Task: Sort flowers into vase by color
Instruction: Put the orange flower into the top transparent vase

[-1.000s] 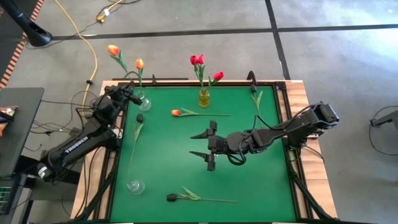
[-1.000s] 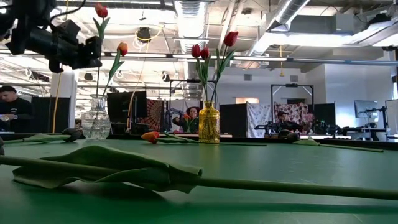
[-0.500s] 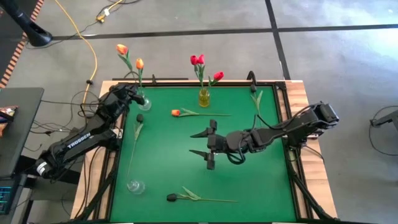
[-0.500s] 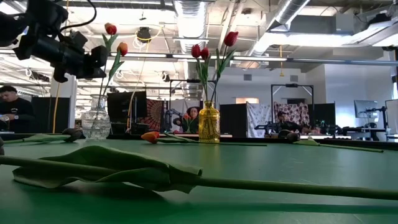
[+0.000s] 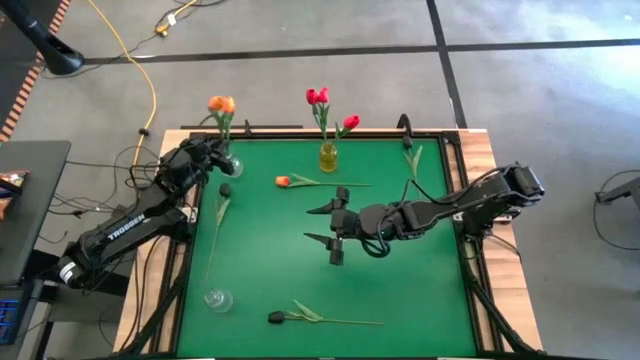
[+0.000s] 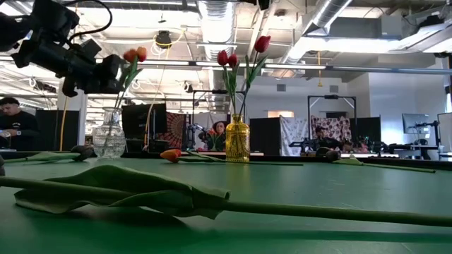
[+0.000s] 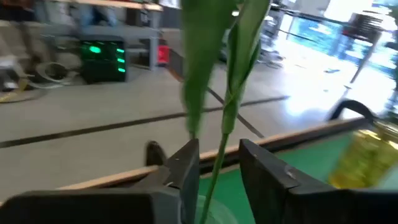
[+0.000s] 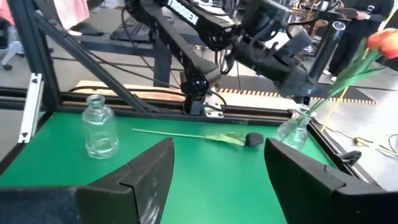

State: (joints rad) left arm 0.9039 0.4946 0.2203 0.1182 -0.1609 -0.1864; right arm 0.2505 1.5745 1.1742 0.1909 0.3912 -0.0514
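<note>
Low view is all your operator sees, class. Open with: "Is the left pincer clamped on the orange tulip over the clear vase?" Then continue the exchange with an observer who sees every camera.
Observer: No. In the left wrist view the left pincer is open, and the orange tulip stem stands between its fingers with a gap on each side.
Operator: I can't find the other arm. Where is it?
Observer: The high view shows the right pincer open above the middle of the green mat, holding nothing.
Operator: Is there an unused vase?
Observer: Yes. An empty clear bottle stands near the mat's front-left corner.
</note>
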